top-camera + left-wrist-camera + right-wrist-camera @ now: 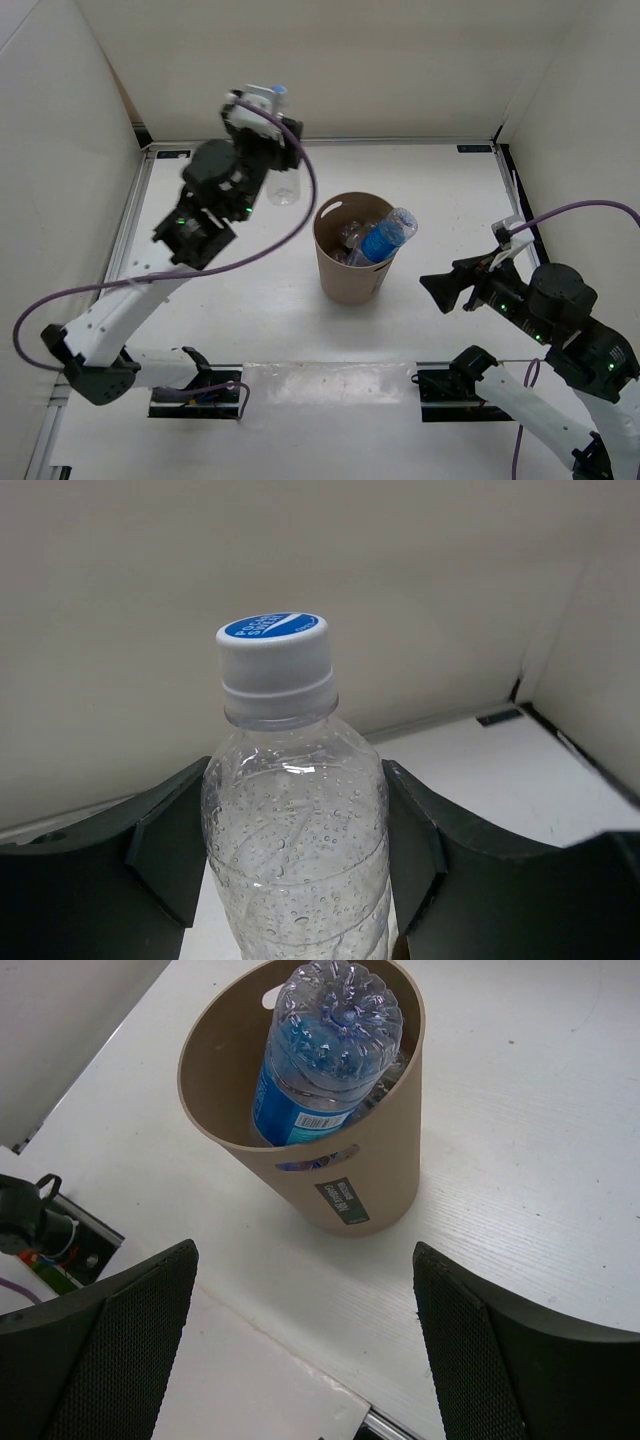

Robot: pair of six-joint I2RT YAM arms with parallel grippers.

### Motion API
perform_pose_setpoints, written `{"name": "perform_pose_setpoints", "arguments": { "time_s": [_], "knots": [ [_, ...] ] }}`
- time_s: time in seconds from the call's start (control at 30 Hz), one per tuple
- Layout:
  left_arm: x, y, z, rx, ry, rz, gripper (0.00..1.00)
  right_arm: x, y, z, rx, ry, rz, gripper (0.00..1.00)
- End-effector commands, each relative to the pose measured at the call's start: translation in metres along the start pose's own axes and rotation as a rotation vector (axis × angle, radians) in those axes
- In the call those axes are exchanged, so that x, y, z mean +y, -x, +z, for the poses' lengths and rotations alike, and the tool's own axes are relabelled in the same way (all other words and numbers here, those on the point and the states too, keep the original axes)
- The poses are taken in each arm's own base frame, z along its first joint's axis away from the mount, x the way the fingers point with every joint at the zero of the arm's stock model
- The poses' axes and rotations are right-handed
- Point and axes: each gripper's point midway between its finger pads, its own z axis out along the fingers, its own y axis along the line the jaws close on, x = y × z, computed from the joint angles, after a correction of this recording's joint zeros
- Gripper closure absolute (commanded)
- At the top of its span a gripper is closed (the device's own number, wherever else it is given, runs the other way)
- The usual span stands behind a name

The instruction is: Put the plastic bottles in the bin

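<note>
My left gripper [262, 120] is shut on a clear plastic bottle [295, 850] with a white, blue-topped cap [273, 652]; both fingers press its sides near the back wall. In the top view the cap [279, 90] and the bottle's clear base [283, 190] stick out on either side of the gripper. The tan bin [345, 280] stands mid-table. A blue-labelled bottle [385, 238] leans out over its rim, with other clear bottles [350, 238] inside. My right gripper [432, 285] hangs open and holds nothing, right of the bin [385, 1175], aimed at it.
White walls close in the table at the back and both sides. A purple cable [290, 225] loops from the left arm past the bin's left side. A black label [342, 1201] marks the bin's wall.
</note>
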Motion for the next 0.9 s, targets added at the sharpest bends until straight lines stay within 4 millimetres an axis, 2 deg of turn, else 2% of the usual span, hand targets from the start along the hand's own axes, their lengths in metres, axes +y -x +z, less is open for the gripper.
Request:
{"name": "perform_pose_setpoints", "arguments": {
  "time_s": [0.0,0.03,0.13,0.2,0.27,0.37,0.4,0.43,0.5,0.53,0.6,0.63,0.67,0.7,0.8,0.87],
  "knots": [
    [-0.037,-0.006,0.015,-0.122,-0.046,0.085,0.46,0.005,0.014,0.001,-0.030,0.010,0.010,0.11],
    [-0.052,-0.011,0.019,-0.128,-0.090,0.082,0.46,0.006,0.016,0.000,-0.032,0.015,0.006,0.11],
    [-0.076,-0.022,0.023,-0.126,-0.157,0.049,0.44,0.003,0.015,0.000,-0.016,-0.001,-0.003,0.11],
    [-0.093,-0.037,0.024,-0.120,-0.191,0.051,0.44,0.003,0.014,-0.002,-0.009,-0.005,-0.003,0.11],
    [-0.100,-0.042,0.026,-0.132,-0.198,0.046,0.44,0.002,0.013,-0.003,-0.008,-0.006,-0.010,0.11],
    [-0.111,-0.062,0.024,-0.107,-0.223,0.031,0.43,-0.001,0.011,-0.005,-0.002,-0.019,-0.012,0.11],
    [-0.114,-0.060,0.022,-0.120,-0.226,0.005,0.43,-0.001,0.010,-0.006,-0.001,-0.021,-0.013,0.11],
    [-0.117,-0.075,0.020,-0.099,-0.232,0.009,0.43,-0.002,0.010,-0.006,-0.001,-0.021,-0.017,0.11],
    [-0.119,-0.076,0.017,-0.109,-0.230,-0.034,0.42,-0.003,0.010,-0.005,0.001,-0.028,-0.017,0.11],
    [-0.124,-0.092,0.014,-0.080,-0.242,-0.030,0.42,-0.003,0.008,-0.004,0.008,-0.025,-0.021,0.11],
    [-0.128,-0.096,0.013,-0.083,-0.247,-0.058,0.38,-0.003,0.009,-0.004,0.009,-0.027,-0.018,0.11],
    [-0.133,-0.111,0.012,-0.060,-0.255,-0.050,0.35,-0.003,0.008,-0.004,0.010,-0.027,-0.020,0.11],
    [-0.134,-0.115,0.012,-0.053,-0.253,-0.051,0.31,-0.002,0.009,-0.003,0.009,-0.025,-0.020,0.11],
    [-0.136,-0.123,0.015,-0.034,-0.252,-0.044,0.19,-0.003,0.008,-0.004,0.014,-0.027,-0.020,0.11],
    [-0.140,-0.133,0.018,0.003,-0.253,-0.028,0.00,-0.002,0.008,-0.004,0.013,-0.023,-0.021,0.11],
    [-0.141,-0.133,0.020,0.018,-0.254,-0.007,0.00,-0.003,0.009,-0.004,0.007,-0.026,-0.018,0.11]
  ]
}}
